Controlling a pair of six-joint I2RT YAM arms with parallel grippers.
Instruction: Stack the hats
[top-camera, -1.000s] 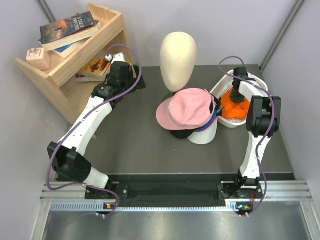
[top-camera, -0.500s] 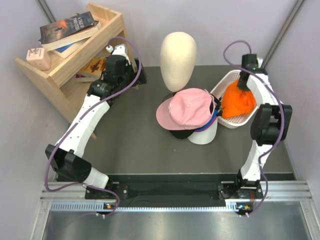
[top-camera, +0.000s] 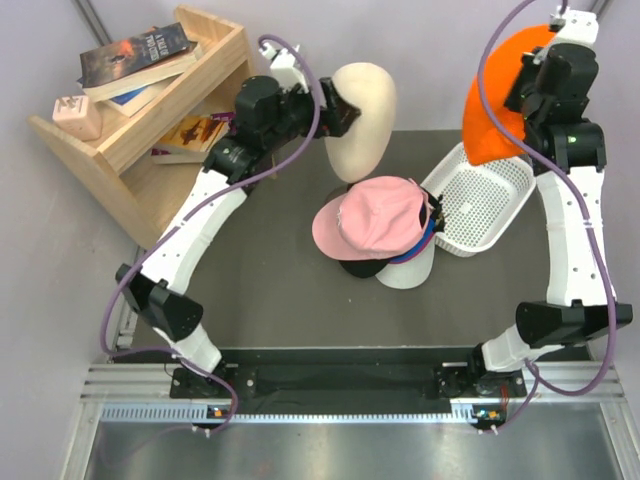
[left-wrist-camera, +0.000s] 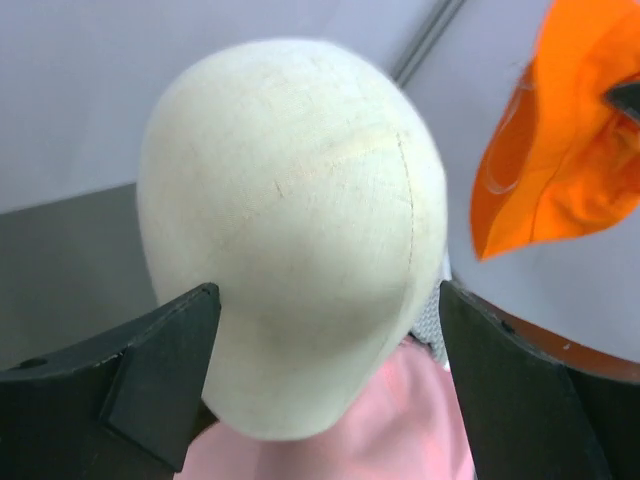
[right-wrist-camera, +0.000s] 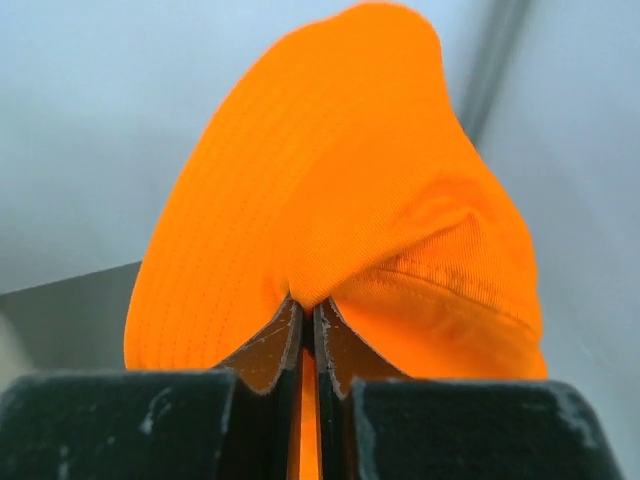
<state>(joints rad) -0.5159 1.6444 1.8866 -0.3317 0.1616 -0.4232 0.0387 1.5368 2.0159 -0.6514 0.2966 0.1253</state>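
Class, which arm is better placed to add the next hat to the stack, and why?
Right. The right end effector is shut on the orange hat, raised near the stack. The left end effector stands open around the head, holding no hat.

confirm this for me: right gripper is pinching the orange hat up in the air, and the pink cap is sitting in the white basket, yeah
Not quite. The pink cap is not in the white basket. It sits on top of the pile of hats beside the basket, as the top external view shows. The rest holds: the right gripper is pinching the orange hat up in the air.
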